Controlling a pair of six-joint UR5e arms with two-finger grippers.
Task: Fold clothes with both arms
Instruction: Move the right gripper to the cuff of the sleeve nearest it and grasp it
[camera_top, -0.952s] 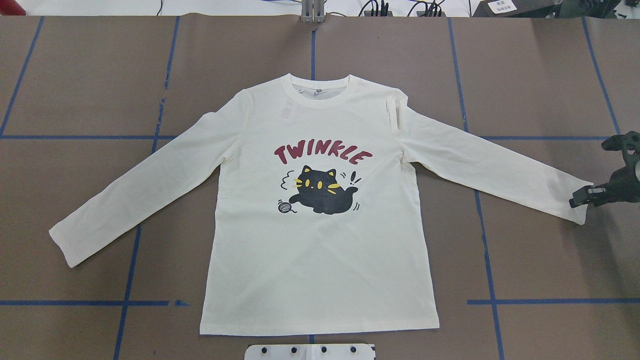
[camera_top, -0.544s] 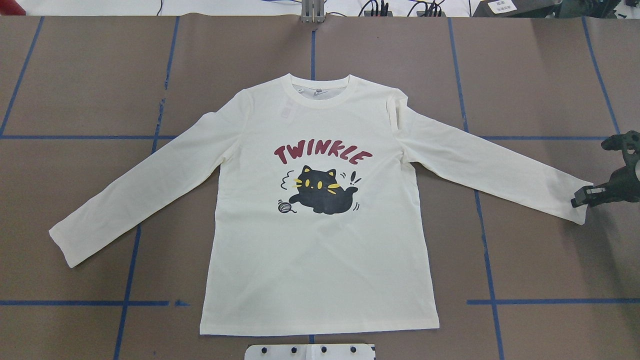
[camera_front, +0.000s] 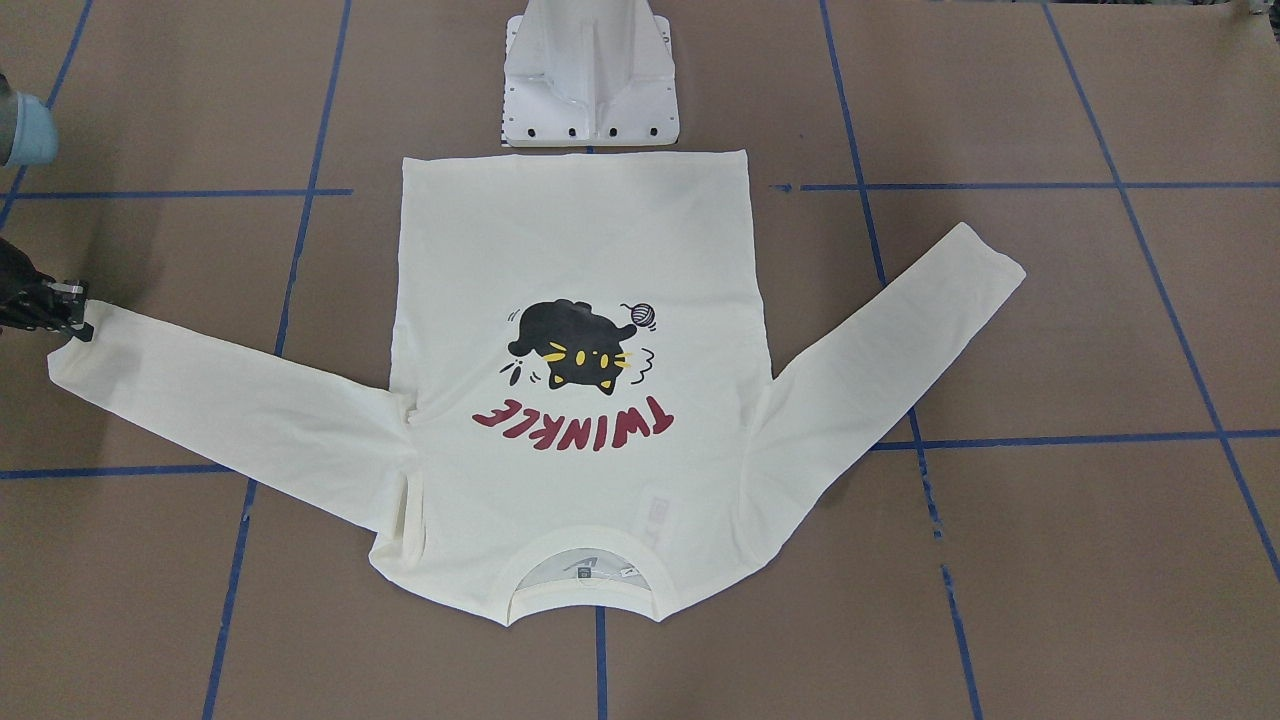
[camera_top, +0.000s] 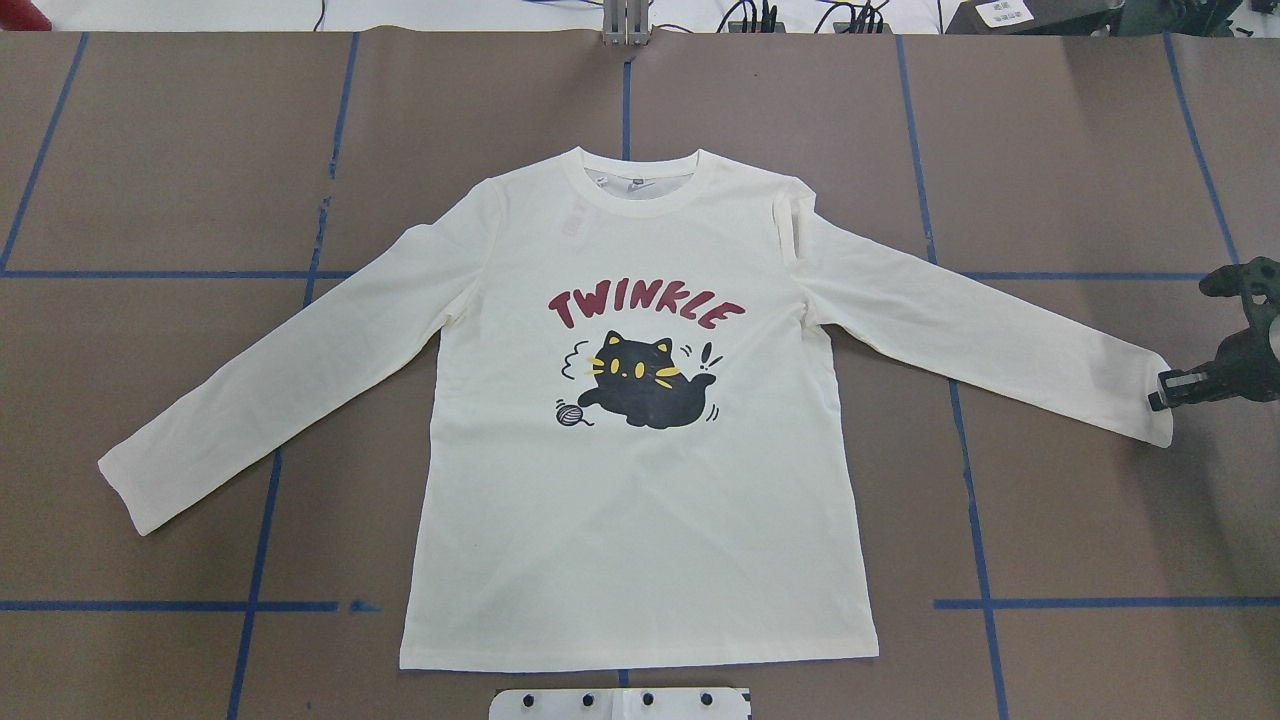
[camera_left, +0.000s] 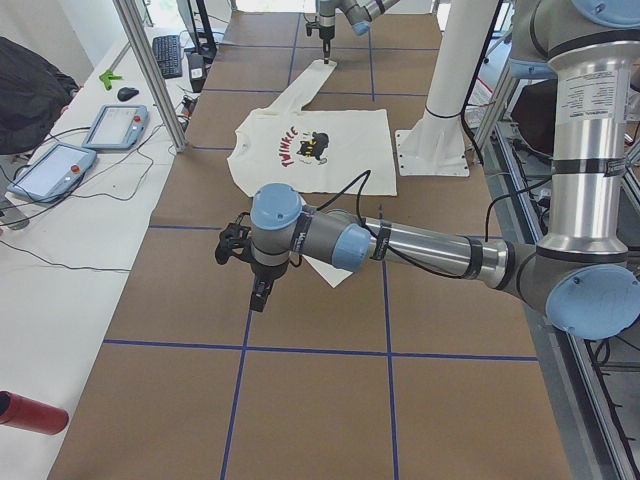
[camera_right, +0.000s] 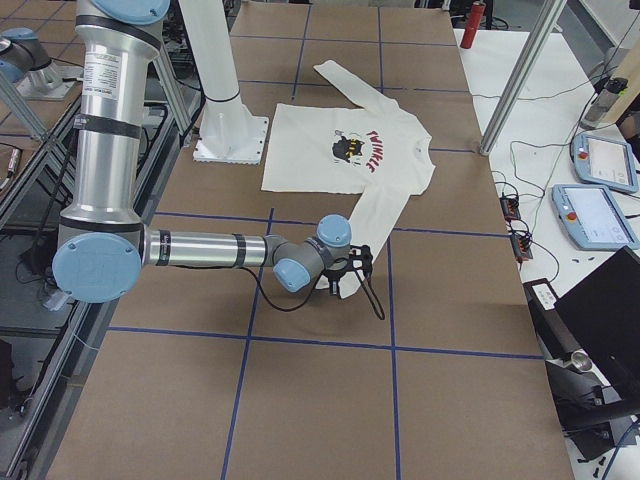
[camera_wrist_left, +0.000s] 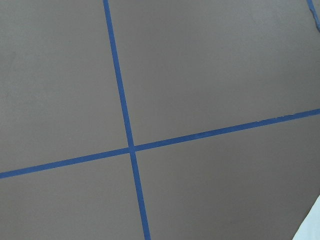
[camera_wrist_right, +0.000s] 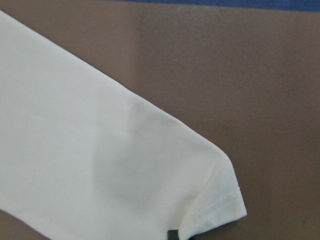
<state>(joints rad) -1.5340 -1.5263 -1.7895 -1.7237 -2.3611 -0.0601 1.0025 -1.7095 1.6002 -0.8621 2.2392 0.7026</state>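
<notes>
R gripper (camera_top: 1160, 392) narrower, at cuff (camera_top: 1138, 395)

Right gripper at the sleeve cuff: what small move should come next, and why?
Probably lift the cuff slightly: the right gripper sits at the cuff's edge, while the T-shirt lies flat, print up, wholly unfolded. The jaws pinch the fabric.

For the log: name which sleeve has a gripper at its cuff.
The sleeve on the robot's right: the right gripper meets its cuff; the other sleeve lies untouched.
</notes>
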